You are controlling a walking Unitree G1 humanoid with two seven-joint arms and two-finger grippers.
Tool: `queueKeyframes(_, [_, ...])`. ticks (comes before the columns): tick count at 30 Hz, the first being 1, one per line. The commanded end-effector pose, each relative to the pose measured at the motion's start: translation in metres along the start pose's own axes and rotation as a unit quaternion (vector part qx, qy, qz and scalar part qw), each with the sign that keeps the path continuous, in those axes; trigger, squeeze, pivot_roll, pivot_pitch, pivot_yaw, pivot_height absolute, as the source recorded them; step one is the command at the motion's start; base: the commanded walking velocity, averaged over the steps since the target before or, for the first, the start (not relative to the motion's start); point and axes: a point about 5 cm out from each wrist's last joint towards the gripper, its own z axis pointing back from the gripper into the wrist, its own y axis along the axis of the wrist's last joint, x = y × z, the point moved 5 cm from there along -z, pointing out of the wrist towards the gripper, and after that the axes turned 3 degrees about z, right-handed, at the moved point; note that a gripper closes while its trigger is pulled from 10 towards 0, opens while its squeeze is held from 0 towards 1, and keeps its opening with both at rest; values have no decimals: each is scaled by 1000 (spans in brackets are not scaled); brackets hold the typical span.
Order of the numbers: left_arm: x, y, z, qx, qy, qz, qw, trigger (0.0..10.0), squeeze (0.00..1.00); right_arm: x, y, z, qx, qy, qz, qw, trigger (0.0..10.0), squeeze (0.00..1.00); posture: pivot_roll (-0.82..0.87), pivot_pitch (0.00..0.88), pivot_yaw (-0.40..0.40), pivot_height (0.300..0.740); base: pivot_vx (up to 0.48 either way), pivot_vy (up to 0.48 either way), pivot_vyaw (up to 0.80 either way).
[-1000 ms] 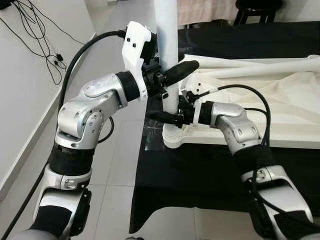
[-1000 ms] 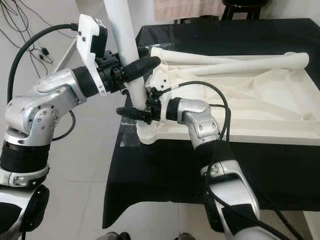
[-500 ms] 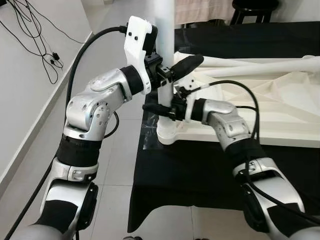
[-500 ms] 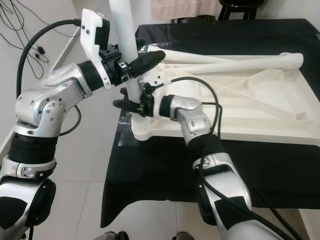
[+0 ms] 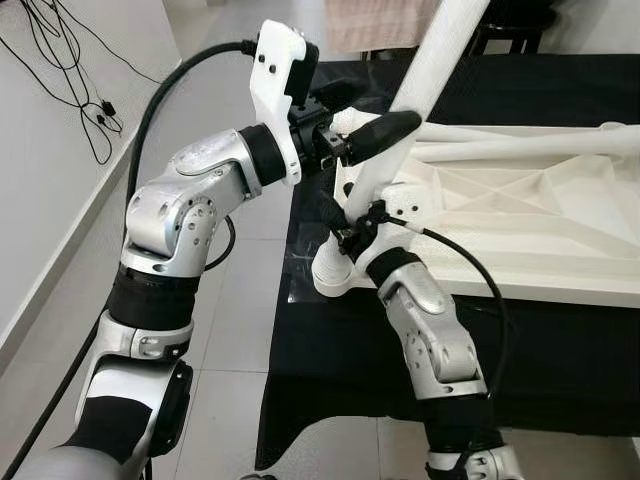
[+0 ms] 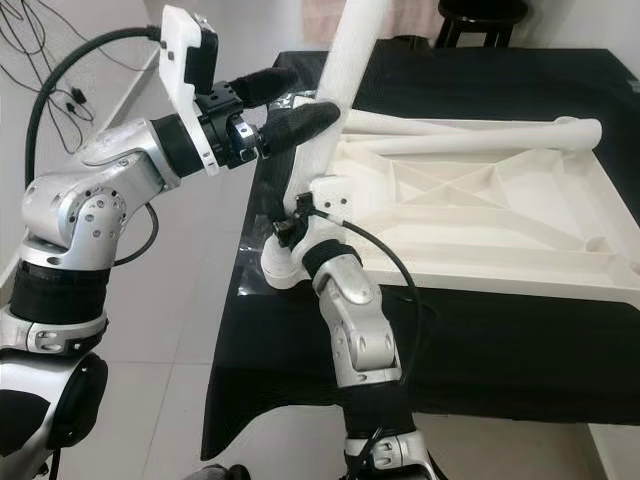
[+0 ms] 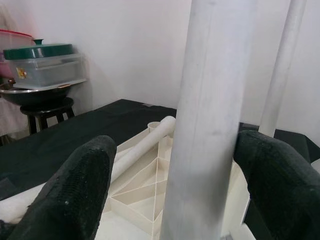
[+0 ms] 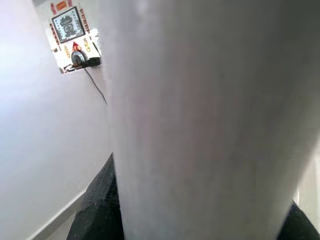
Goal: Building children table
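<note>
The white table top (image 5: 520, 200) lies upside down on the black-covered table (image 5: 380, 350). A white table leg (image 5: 430, 60) stands in the top's near-left corner socket (image 5: 335, 272), leaning to the right. My left gripper (image 5: 385, 103) is open around the leg's middle; one finger (image 7: 270, 170) touches it and the other finger (image 7: 75, 185) stands apart. My right gripper (image 5: 342, 228) is shut on the leg just above the socket, its forearm rising from below. Two more legs (image 6: 470, 125) lie across the far side of the top.
Tiled floor (image 5: 230, 330) runs along the table's left edge, with a wall and hanging cables (image 5: 60, 60) beyond. A dark stool (image 6: 480, 15) stands behind the table. A pan and a lidded container (image 7: 45, 65) rest on a stool.
The leg has gone from upright to leaning right. My right arm has swung under, so its forearm now points up at the leg's base. My left gripper's fingers have spread.
</note>
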Motion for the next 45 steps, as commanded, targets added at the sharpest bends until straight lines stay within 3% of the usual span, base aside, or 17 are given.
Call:
queueKeyframes(1, [-5, 0, 0, -4, 19, -5, 1000, 10000, 0, -25, -29, 0, -50, 30, -23, 998, 0, 0, 13, 147, 36, 740, 0, 0, 0])
queueKeyframes(8, [-3, -3, 1, -5, 19, -6, 1000, 10000, 0, -32, -19, -5, -36, 55, -1, 998, 0, 0, 13, 145, 39, 740, 0, 0, 0])
queueKeyframes(11, [-2, -3, 2, -4, 18, -3, 1000, 10000, 0, -58, -14, 2, -29, 155, 66, 985, 0, 0, 12, 148, 43, 740, 0, 0, 0])
queueKeyframes(13, [-1, -3, 2, -3, 17, -2, 1000, 10000, 0, -66, -15, 6, -34, 189, 92, 977, 0, 0, 12, 148, 43, 740, 0, 0, 0])
queueKeyframes(21, [0, -9, 5, -12, 24, 1, 1000, 10000, 0, -57, -10, -11, -51, 220, 123, 966, 0, 0, 19, 157, 36, 740, 0, 0, 0])
queueKeyframes(22, [-1, -10, 6, -13, 25, 2, 1000, 8902, 0, -56, -10, -13, -56, 223, 125, 965, 0, 0, 19, 160, 35, 740, 0, 0, 0])
queueKeyframes(24, [-1, -10, 7, -14, 26, 2, 1000, 8902, 0, -55, -9, -15, -59, 225, 126, 965, 0, 0, 19, 160, 34, 740, 0, 0, 0])
queueKeyframes(25, [-1, -11, 7, -14, 28, 5, 1000, 3412, 0, -53, -10, -18, -68, 228, 126, 963, 0, 0, 19, 160, 34, 740, 0, 0, 0])
queueKeyframes(27, [-1, -11, 7, -13, 28, 5, 999, 3412, 0, -53, -10, -18, -70, 228, 126, 963, 0, 0, 19, 160, 34, 740, 0, 0, 0])
queueKeyframes(28, [-1, -11, 8, -12, 28, 8, 999, 0, 0, -52, -10, -19, -73, 229, 125, 963, 0, 0, 19, 160, 34, 740, 0, 0, 0])
queueKeyframes(41, [0, -14, 7, -17, 24, 15, 999, 0, 0, -42, -15, -23, -92, 207, 94, 970, 0, 0, 20, 170, 35, 740, 0, 0, 0])
queueKeyframes(42, [0, -13, 6, -18, 22, 16, 999, 0, 0, -41, -16, -24, -95, 200, 88, 971, 8824, 0, 23, 172, 37, 740, 0, 0, 0])
queueKeyframes(43, [0, -13, 6, -18, 22, 16, 999, 0, 0, -41, -16, -24, -95, 200, 88, 971, 8824, 0, 23, 172, 37, 740, 0, 0, 0])
queueKeyframes(44, [0, -13, 5, -20, 19, 17, 999, 0, 0, -38, -17, -25, -99, 191, 81, 973, 10000, 0, 23, 172, 37, 740, 0, 0, 0])
queueKeyframes(45, [0, -13, 3, -27, 9, 18, 999, 0, 0, -33, -14, -28, -99, 181, 57, 977, 10000, 0, 26, 173, 38, 740, 0, 0, 0])
